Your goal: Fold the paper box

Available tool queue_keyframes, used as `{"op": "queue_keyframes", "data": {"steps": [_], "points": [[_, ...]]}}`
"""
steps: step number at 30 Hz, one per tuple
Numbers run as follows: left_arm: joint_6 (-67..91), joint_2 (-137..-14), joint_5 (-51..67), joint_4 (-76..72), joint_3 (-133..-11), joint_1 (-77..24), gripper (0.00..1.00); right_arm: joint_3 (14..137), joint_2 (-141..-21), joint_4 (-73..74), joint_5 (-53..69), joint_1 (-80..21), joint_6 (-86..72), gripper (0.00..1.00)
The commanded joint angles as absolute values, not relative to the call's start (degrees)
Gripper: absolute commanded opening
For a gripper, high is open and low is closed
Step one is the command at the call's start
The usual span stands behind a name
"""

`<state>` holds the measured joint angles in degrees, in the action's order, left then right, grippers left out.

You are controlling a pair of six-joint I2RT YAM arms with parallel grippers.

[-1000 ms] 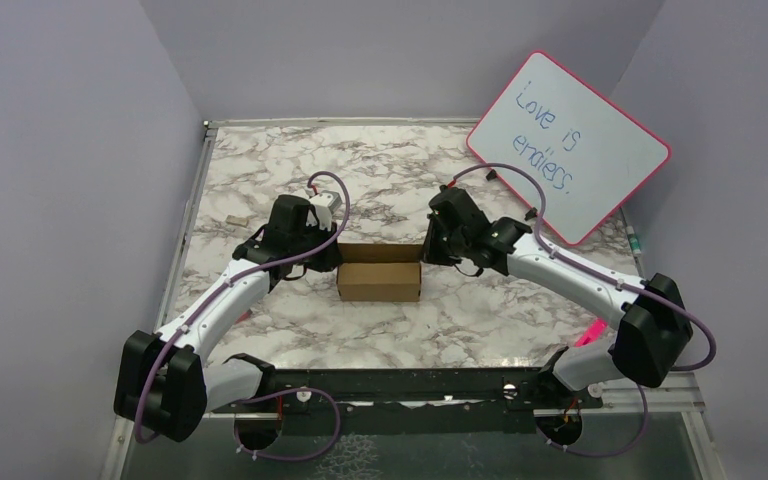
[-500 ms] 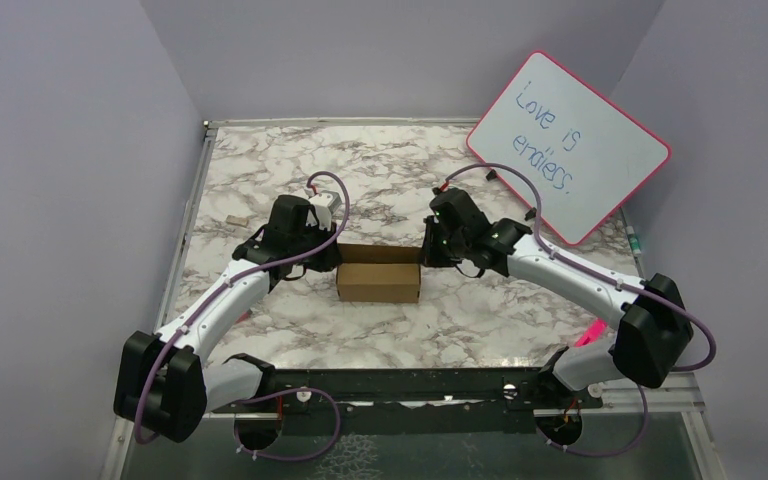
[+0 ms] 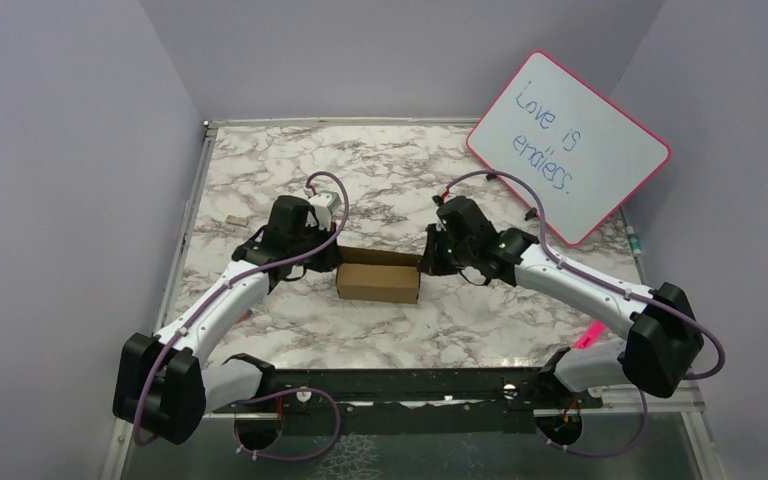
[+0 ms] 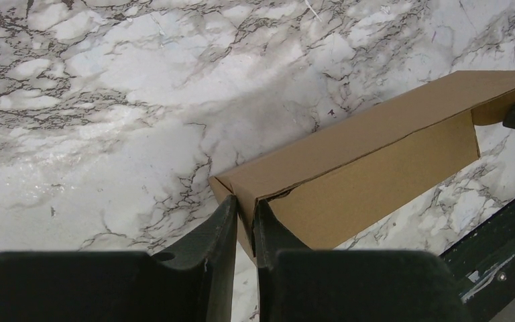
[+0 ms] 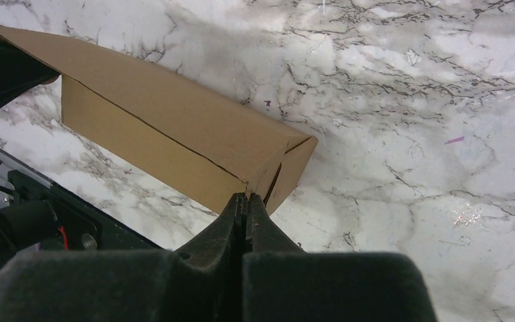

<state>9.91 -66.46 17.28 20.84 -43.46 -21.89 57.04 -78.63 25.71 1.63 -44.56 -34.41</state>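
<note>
The paper box is a small oblong brown cardboard box lying crosswise on the marble table between my two arms. My left gripper is at its left end. In the left wrist view the gripper is shut on the box's end wall, one finger inside and one outside. My right gripper is at the right end. In the right wrist view it is shut, with its tips against the end corner of the box, where the end flap stands slightly ajar.
A pink-framed whiteboard leans at the back right. A tiny tan scrap lies at the left of the table. A pink marker lies near the right arm's base. A black rail runs along the front edge.
My right arm has swung lower and outward, bringing its gripper down against the box's right end. The left arm and the box have stayed put.
</note>
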Motion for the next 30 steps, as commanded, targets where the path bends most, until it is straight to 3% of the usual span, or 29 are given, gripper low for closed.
{"op": "queue_keyframes", "data": {"steps": [1,16,30], "points": [[11.45,-64.63,19.34,18.80,-42.79,-22.93,0.15,53.74,-77.52,22.69,5.25,-45.58,-34.10,0.03],[21.55,-61.52,11.30,19.38,-41.45,-28.53,0.15,50.10,-76.38,18.31,-5.31,-50.29,-36.74,0.04],[30.02,-53.13,-2.32,18.21,-33.94,-35.94,0.24,45.34,-74.34,11.58,-7.13,-51.23,-38.35,0.04]]}}
